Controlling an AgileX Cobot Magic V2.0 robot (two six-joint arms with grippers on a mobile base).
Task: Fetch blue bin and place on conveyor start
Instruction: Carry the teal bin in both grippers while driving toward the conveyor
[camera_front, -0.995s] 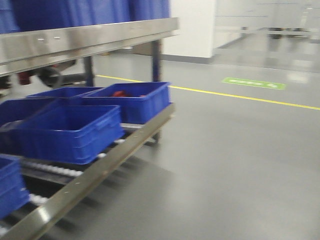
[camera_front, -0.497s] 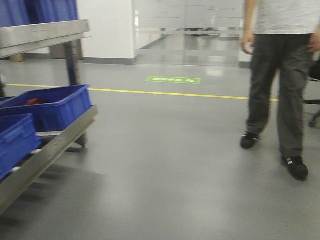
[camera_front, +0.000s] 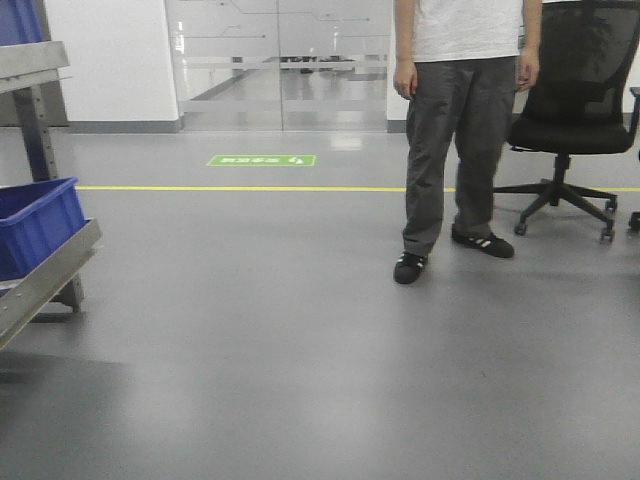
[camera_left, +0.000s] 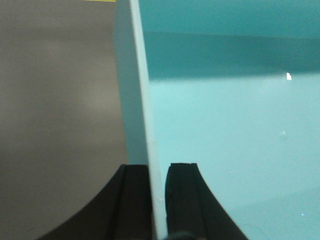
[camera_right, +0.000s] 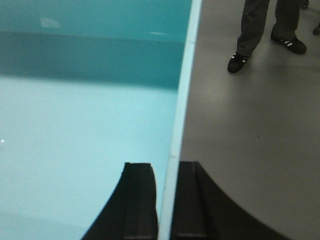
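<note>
Left gripper pinches one wall of the blue bin, right gripper the opposite wall — a two-sided carry, likely to keep it level.

The blue bin is plain pale aqua. Both the left gripper and the right gripper are black. The floor is grey, with a yellow line and a green marking. The crate at left is royal blue. The chair at far right is black. The trousers are dark grey and the shirt is white.
</note>
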